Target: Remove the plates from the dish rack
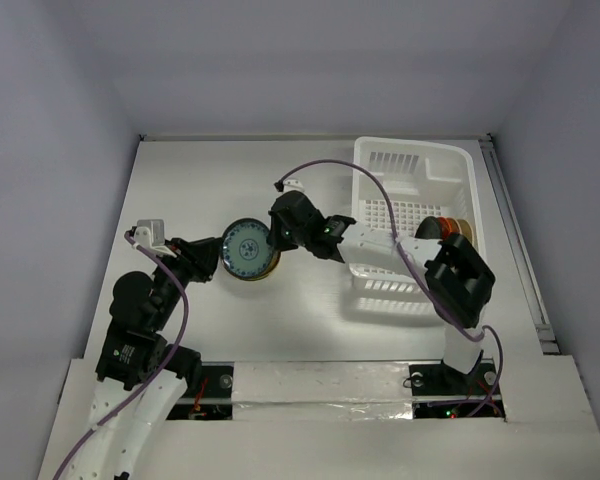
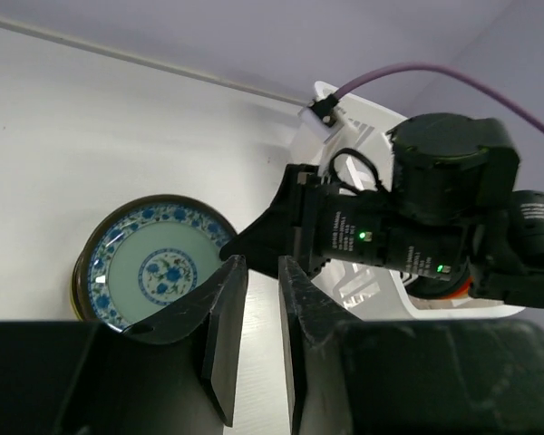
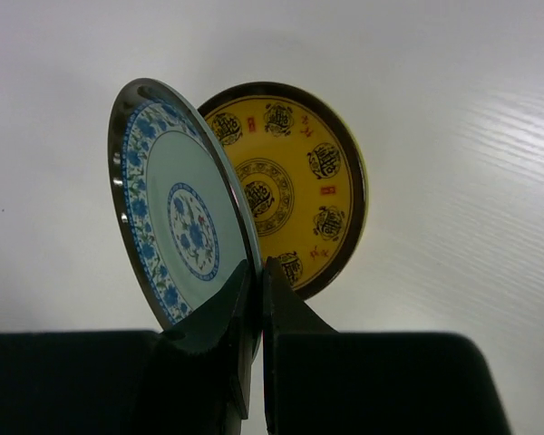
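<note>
My right gripper (image 1: 277,237) is shut on the rim of a blue-patterned plate (image 1: 246,250) and holds it tilted just above a yellow plate with a brown rim (image 1: 268,271) that lies flat on the table. The right wrist view shows the fingers (image 3: 258,267) pinching the blue plate's (image 3: 181,217) edge, with the yellow plate (image 3: 299,181) behind it. My left gripper (image 1: 212,262) hovers just left of the plates, its jaws a narrow gap apart and empty (image 2: 261,265). The white dish rack (image 1: 410,152) stands at the right and holds several upright plates (image 1: 450,228).
The right arm (image 2: 390,227) stretches from the rack across the middle of the table, close in front of my left fingers. A purple cable (image 1: 330,168) loops above it. The table's raised edge (image 1: 515,240) runs along the right of the rack.
</note>
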Motion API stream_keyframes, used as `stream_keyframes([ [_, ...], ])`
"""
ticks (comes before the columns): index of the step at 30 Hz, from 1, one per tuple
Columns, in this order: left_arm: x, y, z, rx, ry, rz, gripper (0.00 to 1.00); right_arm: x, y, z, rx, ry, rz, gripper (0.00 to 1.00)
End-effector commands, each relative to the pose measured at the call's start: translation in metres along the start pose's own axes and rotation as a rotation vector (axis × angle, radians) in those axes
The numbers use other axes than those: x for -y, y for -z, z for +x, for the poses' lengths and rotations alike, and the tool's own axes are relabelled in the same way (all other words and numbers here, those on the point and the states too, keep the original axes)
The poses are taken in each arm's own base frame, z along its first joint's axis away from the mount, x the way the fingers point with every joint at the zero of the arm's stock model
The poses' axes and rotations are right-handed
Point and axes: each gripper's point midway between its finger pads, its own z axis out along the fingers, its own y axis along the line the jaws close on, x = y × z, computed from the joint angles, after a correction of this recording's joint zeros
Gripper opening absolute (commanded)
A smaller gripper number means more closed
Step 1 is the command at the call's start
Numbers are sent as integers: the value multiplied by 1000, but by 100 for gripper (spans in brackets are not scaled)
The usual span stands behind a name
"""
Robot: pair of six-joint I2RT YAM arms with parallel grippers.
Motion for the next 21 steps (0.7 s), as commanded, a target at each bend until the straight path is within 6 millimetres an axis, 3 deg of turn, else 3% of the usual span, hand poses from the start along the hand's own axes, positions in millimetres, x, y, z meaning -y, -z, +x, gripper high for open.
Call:
stream_keyframes([
  [1,0,-2,-6,25,1,-3,19,-42,-1,-36,101,-96,-163,0],
  [14,1,-3,-4,18,2,8,22,-12,-30,-2,65,-176,-43,8],
  [20,3,-2,-5,21,2,15,22,6,-29,11,35,-162,30,19],
  [21,3,-2,-5,23,2,16,22,9,-28,12,35,-158,46,25],
])
